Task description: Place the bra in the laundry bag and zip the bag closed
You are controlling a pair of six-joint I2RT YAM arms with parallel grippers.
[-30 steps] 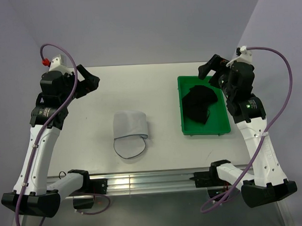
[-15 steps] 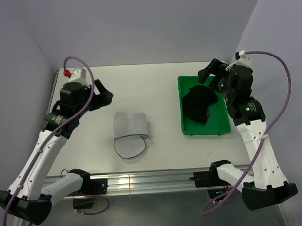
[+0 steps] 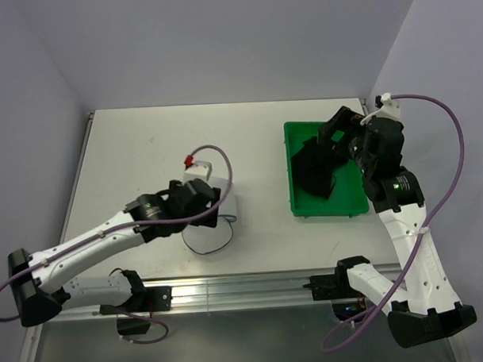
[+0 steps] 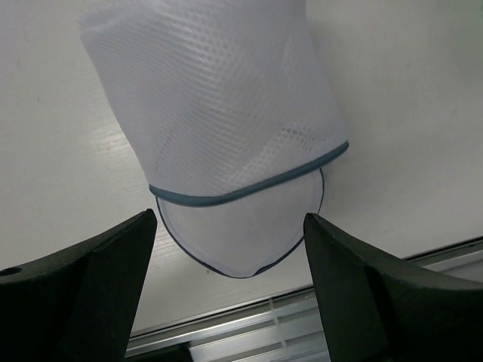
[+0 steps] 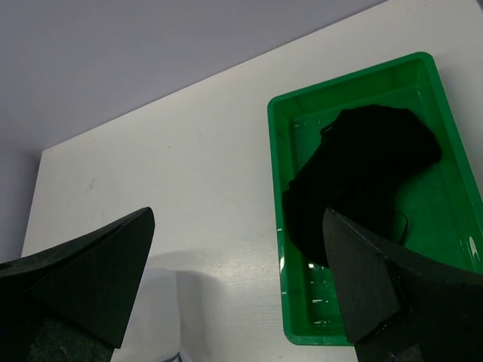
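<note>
While the left pincer (image 4: 229,222) hovers low over the laundry bag (image 4: 219,105), jaws spread wide to either side of its rounded, zipper-edged end, the bag lies flat on the desk (image 3: 145,152). Right pincer (image 5: 238,219), likewise open, hangs above the green tray (image 5: 273,188), in which the bra (image 5: 362,173) lies crumpled.

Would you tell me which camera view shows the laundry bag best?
The left wrist view: the laundry bag fills it, mesh and dark zipper edge clear. In the top view the left arm hides most of it; the right wrist view shows at most a pale corner.
</note>
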